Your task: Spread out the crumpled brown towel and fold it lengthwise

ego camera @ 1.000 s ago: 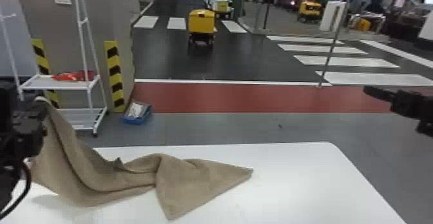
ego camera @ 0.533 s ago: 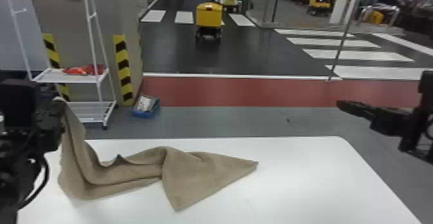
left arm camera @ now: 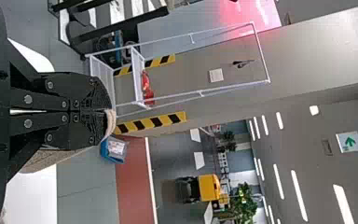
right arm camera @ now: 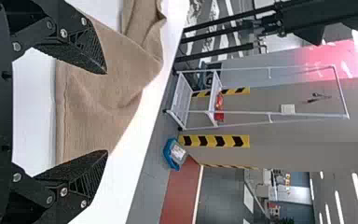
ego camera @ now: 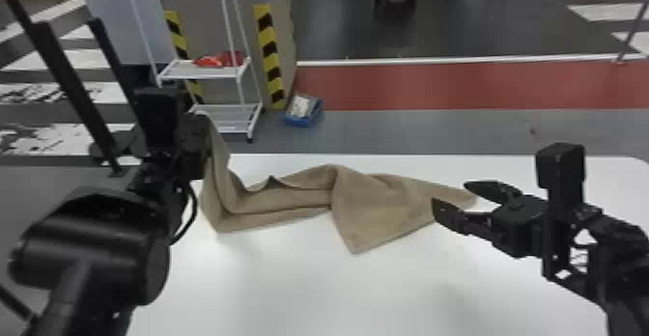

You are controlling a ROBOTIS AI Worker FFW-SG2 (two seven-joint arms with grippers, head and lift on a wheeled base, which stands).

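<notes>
Towel, crumpled brown cloth: raised end clenched in left black gripper
Right black gripper: spread, loose end near fingertips

The left arm comes in from the near left and extends toward the far side, ending in the left end effector, whose fingers are pressed together. The right arm comes in from the near right. Its right end effector points left, the two black fingertips spread well apart, one farther than the other, their inner faces ribbed.
</notes>
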